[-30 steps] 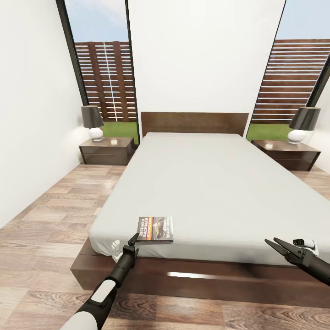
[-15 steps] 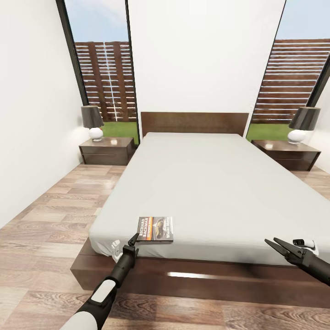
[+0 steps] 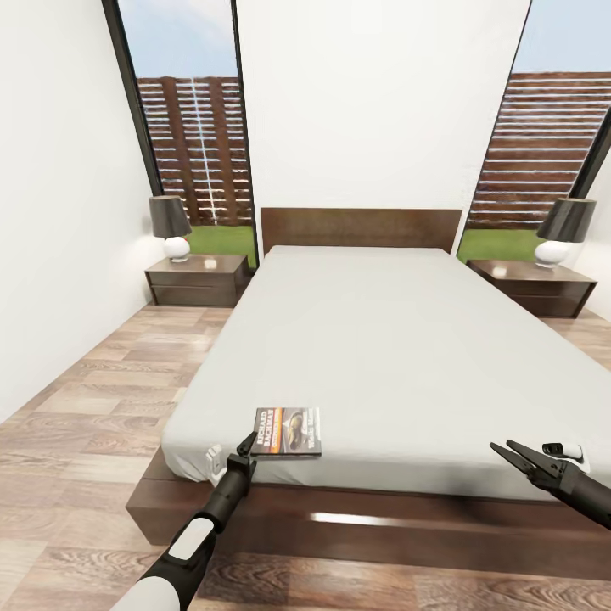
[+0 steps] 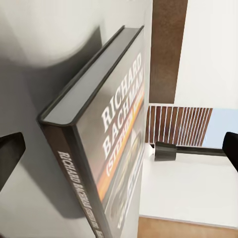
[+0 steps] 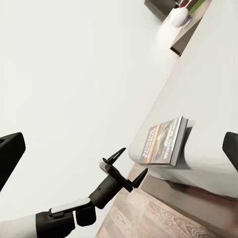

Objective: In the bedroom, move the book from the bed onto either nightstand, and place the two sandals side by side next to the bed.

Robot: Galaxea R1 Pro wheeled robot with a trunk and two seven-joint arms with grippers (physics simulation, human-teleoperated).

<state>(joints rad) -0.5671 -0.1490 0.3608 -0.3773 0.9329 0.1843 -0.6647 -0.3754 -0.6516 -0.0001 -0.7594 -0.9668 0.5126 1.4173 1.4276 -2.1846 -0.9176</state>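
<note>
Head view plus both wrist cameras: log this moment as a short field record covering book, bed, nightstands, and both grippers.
book: lies flat on the bed's near left corner
bed: grey mattress, dark frame, bare apart from the book
nightstands: one each side of the headboard, each bearing a lamp
left gripper: open, at the book's near edge, not closed on it
right gripper: open, holding nothing, off the bed's near right edge
sandals: none visible

The head camera is looking down the bed from its near end toward the far headboard. The left wrist camera is sitting close against the book. The right wrist camera is looking leftward, sharing that book.
</note>
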